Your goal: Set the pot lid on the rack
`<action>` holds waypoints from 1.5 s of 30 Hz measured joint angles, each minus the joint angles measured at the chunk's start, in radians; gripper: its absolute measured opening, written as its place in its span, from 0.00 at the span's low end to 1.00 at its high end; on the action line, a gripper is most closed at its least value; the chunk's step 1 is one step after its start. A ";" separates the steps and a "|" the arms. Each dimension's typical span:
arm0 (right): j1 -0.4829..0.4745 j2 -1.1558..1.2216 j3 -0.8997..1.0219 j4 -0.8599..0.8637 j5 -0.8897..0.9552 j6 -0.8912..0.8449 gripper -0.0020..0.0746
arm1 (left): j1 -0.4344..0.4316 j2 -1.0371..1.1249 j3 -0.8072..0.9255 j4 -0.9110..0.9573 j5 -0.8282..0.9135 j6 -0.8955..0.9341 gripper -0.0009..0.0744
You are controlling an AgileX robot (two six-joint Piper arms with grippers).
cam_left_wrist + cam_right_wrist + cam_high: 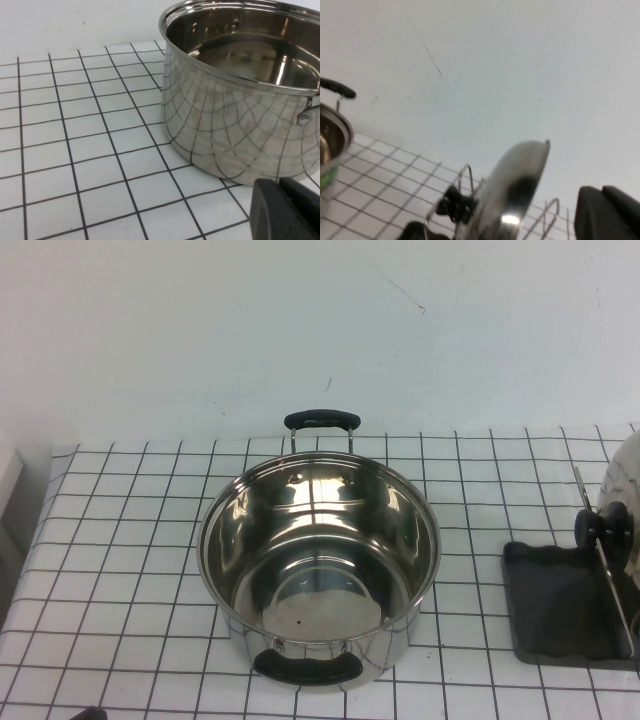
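Right wrist view is showing only a dark corner of the right gripper, so whether its fingers are spread or closed cannot be told, and nothing is showing in its grasp. Just ahead of it, apart from it, the pot lid is standing on edge, tilted, its black knob facing away from the gripper toward the steel pot. Thin wire loops of the rack are rising beside the lid.

From above, only the tip of the left gripper is showing, at the bottom left edge. The lid is leaning at the picture's right edge over the dark grey rack, its knob against the upright wire bar.

The left gripper is appearing as a dark block close beside the pot's wall, above the checked tablecloth; its opening cannot be told either. The lid is lying well away from it, beyond the pot.
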 joint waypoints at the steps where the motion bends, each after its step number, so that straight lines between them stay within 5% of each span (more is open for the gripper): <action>1: 0.000 -0.012 0.021 -0.076 -0.009 0.078 0.02 | 0.000 0.000 0.000 0.000 0.000 0.000 0.01; 6: 0.000 -0.084 0.176 -0.617 -0.045 0.648 0.02 | 0.000 0.000 0.000 0.000 0.000 0.000 0.01; 10: 0.000 -0.152 0.268 -0.720 -0.040 0.839 0.02 | 0.000 0.000 0.000 0.000 0.000 0.000 0.01; 24: 0.149 -0.166 0.271 -0.767 0.142 1.005 0.02 | 0.000 0.000 0.000 0.000 0.000 0.000 0.01; 45: 0.107 -0.166 0.271 -0.798 0.150 1.069 0.02 | 0.000 0.000 0.000 0.000 0.000 -0.002 0.01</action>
